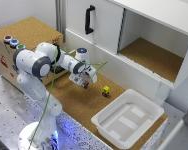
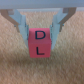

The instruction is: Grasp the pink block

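Cork-covered tabletop (image 1: pixel 69 102) beside a white cabinet (image 1: pixel 144 30) with black door handle (image 1: pixel 89 20) and open cork-floored compartment (image 1: pixel 154 55), cork-topped wooden box (image 1: pixel 29 35) at the exterior view's left, speckled grey floor (image 1: pixel 6 110) below.

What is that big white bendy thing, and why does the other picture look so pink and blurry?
The white bendy thing is a robot arm. Its gripper is the hand at the end, and its jaws pinch things.

One picture is taken from a camera off to the side. It shows a cork table, a white bin, a white cabinet and a small yellow-and-black block.

The blurry picture comes from a camera on the robot's wrist, very close up. There the pink block, marked D and L, sits between the jaws, which look closed on it.
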`<state>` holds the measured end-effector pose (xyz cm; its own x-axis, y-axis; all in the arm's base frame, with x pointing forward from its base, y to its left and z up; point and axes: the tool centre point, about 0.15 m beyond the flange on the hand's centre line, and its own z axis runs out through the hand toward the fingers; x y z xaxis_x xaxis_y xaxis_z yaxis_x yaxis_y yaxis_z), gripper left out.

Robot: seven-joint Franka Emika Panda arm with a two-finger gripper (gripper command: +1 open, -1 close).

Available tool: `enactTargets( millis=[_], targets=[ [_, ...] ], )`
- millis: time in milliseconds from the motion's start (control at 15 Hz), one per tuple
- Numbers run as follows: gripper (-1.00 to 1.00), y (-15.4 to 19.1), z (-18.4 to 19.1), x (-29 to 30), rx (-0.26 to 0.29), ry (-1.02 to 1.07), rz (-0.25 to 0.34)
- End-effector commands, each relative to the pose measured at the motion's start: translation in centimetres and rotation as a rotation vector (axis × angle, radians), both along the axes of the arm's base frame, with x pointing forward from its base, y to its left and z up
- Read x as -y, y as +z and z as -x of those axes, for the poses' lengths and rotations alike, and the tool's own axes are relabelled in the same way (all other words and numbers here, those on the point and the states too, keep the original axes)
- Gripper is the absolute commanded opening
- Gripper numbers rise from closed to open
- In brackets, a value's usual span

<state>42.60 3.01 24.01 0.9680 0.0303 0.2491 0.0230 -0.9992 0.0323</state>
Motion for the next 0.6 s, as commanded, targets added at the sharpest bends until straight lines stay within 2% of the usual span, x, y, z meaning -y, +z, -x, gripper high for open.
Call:
enactTargets(
  millis=[0, 67, 133, 333, 400, 467, 533],
  targets=[
    [-1.0, 8.1, 1.8, -2.5, 0.078, -0.002, -0.097],
    [-1.0, 9.6, 1.9, -2.7, 0.089, -0.001, -0.134],
    [-1.0, 10.9, 2.1, -3.2, 0.107, 0.01, -0.135],
    [-1.0, 16.9, 3.9, -5.7, 0.236, 0.012, -0.14],
    [-1.0, 19.1, 4.9, -6.9, 0.259, 0.008, -0.176],
    [-1.0, 20.7, 5.7, -8.3, 0.286, 0.019, -0.18],
    [-1.0, 21.8, 6.4, -9.9, 0.281, 0.054, -0.182]
  ],
)
